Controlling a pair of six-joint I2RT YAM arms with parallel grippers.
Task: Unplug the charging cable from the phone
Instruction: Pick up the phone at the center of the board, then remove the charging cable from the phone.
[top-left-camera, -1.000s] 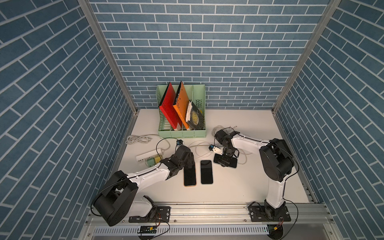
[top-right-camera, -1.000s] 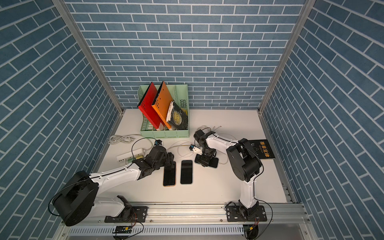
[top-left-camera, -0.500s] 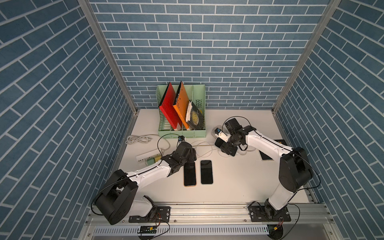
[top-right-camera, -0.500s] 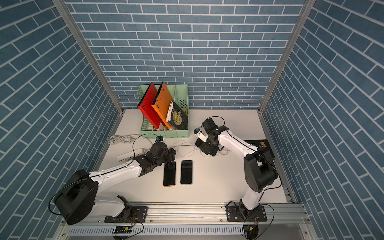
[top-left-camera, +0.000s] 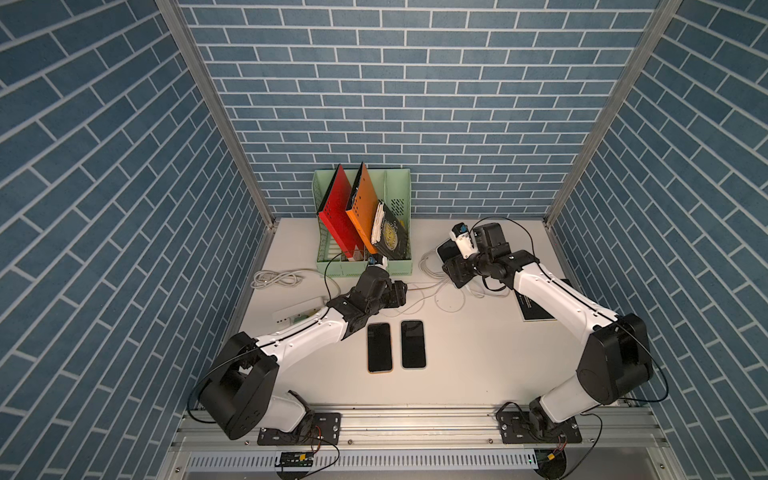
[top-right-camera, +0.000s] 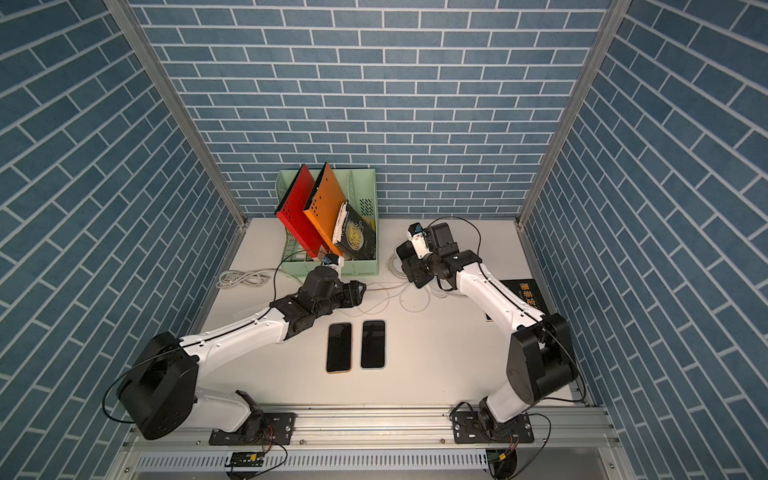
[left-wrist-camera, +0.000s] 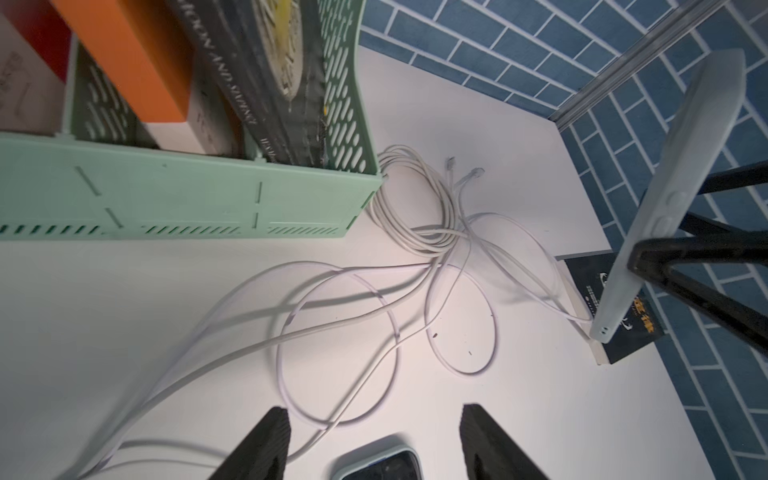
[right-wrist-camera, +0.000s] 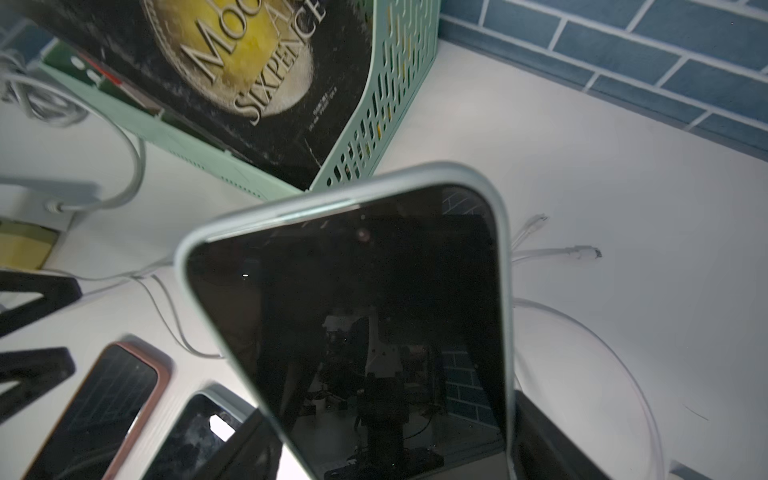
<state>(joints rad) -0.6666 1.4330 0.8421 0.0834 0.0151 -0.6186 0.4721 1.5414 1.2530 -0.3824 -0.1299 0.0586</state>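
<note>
Within the right hand (right-wrist-camera: 399, 449) sits the phone (right-wrist-camera: 353, 311)

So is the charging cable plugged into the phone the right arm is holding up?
Plugged in, it seems: the white cable runs into the lower end of the lifted phone clamped in the right pincer.

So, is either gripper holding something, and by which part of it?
The right gripper holds the pale-cased phone by its two long edges, nearer the end with the charging cable. The left gripper is open and empty.
</note>
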